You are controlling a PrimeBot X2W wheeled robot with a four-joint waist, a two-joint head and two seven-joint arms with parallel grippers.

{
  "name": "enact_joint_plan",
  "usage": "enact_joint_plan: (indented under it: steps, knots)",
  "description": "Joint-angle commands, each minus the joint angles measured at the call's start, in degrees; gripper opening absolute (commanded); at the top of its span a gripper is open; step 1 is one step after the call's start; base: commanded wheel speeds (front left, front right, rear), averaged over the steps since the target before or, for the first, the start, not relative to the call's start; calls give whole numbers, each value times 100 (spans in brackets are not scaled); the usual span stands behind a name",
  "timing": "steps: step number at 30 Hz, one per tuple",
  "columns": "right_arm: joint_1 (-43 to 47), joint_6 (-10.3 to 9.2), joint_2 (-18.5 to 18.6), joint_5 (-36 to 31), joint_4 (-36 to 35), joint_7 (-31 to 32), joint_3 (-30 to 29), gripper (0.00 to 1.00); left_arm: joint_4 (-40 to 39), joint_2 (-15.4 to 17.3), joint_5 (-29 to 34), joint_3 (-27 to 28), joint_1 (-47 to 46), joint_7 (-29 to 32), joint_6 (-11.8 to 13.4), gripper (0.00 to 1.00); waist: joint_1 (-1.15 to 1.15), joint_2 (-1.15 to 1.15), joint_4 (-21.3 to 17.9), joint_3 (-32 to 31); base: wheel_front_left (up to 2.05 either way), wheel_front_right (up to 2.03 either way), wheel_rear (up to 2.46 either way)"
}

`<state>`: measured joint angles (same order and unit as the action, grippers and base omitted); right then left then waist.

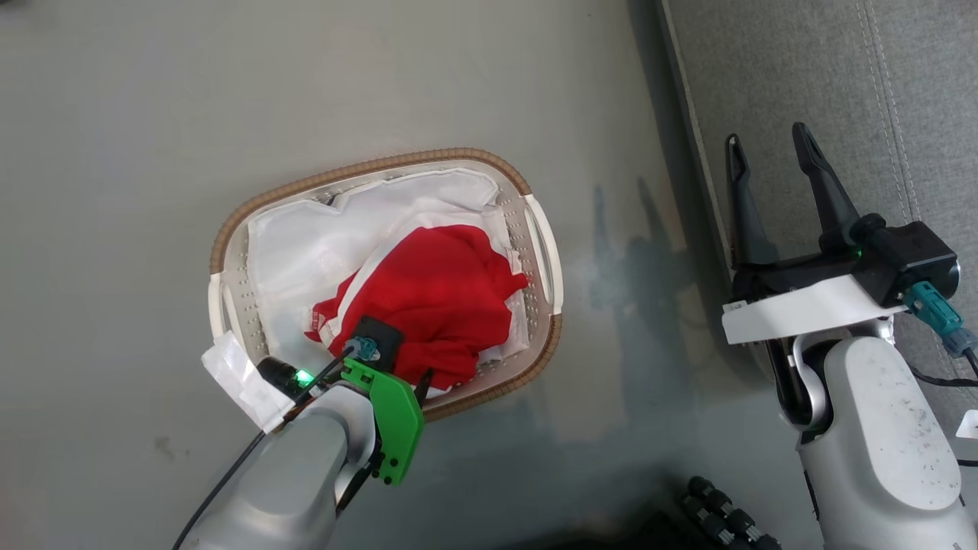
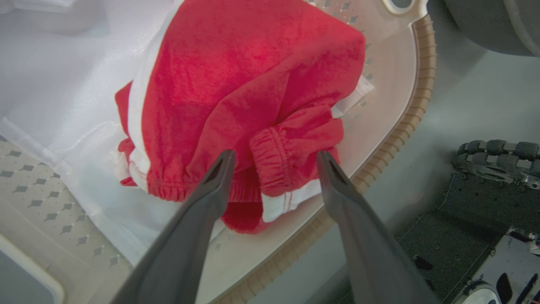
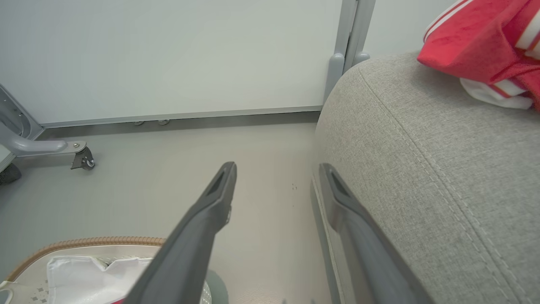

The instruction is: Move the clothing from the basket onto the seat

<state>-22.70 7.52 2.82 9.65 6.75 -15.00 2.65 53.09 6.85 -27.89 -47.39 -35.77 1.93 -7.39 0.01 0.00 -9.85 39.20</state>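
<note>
White basket (image 1: 367, 166) lies with long axis pointing toward the grey seat (image 1: 802, 76).

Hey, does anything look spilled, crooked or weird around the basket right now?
Nothing stands out. The basket sits flat on the floor, with the red garment bunched on white cloth inside it. The open left gripper straddles a fold of the red garment.
</note>
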Motion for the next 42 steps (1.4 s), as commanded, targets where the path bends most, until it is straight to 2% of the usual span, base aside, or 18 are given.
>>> enact_joint_plan:
  steps: [1, 13, 14, 15, 17, 22, 28, 35, 42]
  knots:
    - [-67, -6, 14, 49, -48, -28, 21, 100, 56, 108, -65, -42, -157, 58, -12, 100, -1, 0, -212, 261, 0, 0, 0]
    - [-203, -6, 14, 208, -99, -28, 99, 100, 297, 285, -719, -387, -464, 357, -13, 100, -1, 0, -409, 566, 0, 0, 0]
    - [-214, -6, 15, 216, -93, -28, 97, 100, 297, 285, -752, -415, -474, 351, -13, 93, -1, 0, -416, 576, 0, 0, 0]
    - [-220, -6, 15, 230, -82, -28, 94, 100, 291, 289, -797, -457, -494, 335, -13, 45, -1, 0, -423, 582, 0, 0, 0]
    - [-220, -6, 14, 246, -54, -28, 83, 100, 288, 302, -881, -542, -524, 316, -13, 0, -1, 0, -424, 578, 0, 0, 0]
    - [-217, -6, 14, 242, 23, -28, 49, 100, 232, 328, -1004, -744, -535, 146, -13, 0, -1, 0, -375, 470, 0, 0, 0]
    - [-183, -6, 16, 158, 104, -28, -11, 100, 198, 380, -1073, -848, -623, -364, -13, 0, -1, 0, -230, 118, 0, 0, 0]
    - [93, -6, 17, -80, 288, -28, -140, 100, 165, 426, -1023, -869, -716, -1143, -13, 0, -1, 0, 103, -693, 0, 0, 0]
    - [473, -6, 18, -298, 561, -28, -217, 100, -86, 508, -1013, -935, -755, -1523, -13, 0, -1, 0, 441, -1760, 0, 0, 0]
